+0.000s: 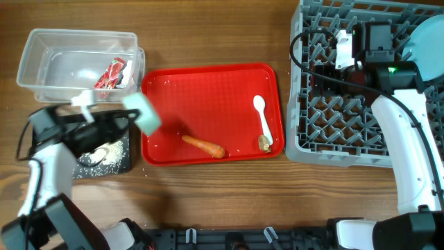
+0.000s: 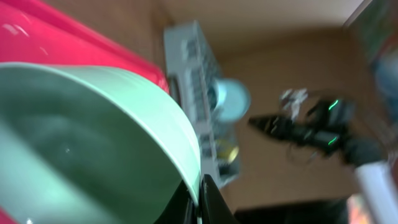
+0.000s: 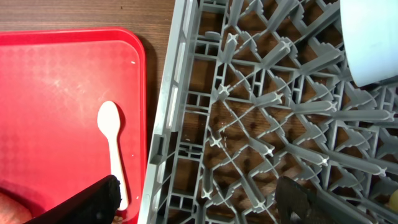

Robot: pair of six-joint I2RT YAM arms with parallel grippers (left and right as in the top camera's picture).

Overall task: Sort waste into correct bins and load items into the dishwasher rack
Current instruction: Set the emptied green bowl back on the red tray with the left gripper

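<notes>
- Left end effector [image 2: 199, 202], status?
- We see it pinching the pale green bowl [image 1: 142, 112] by the rim, tilted between the black tray [image 1: 123, 165] holding rice grains [image 1: 97, 154] and the red tray [image 1: 208, 90]. Wrapper [image 1: 111, 73] in the clear tub [image 1: 41, 62].
- On the red tray?
- We log carrot [image 1: 203, 146], spoon [image 1: 263, 119], brown bit [image 1: 264, 143]. Right end effector [image 3: 199, 202] is spread wide above the rack [image 1: 333, 132]; the pale blue plate [image 1: 427, 48] is in the rack, far right.

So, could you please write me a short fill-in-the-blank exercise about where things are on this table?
The crumpled wrapper lies inside the clear ____. The carrot and white spoon lie on a tray coloured ____. The left gripper is clamped on the rim of the pale green ____. Missing words: tub; red; bowl.
</notes>
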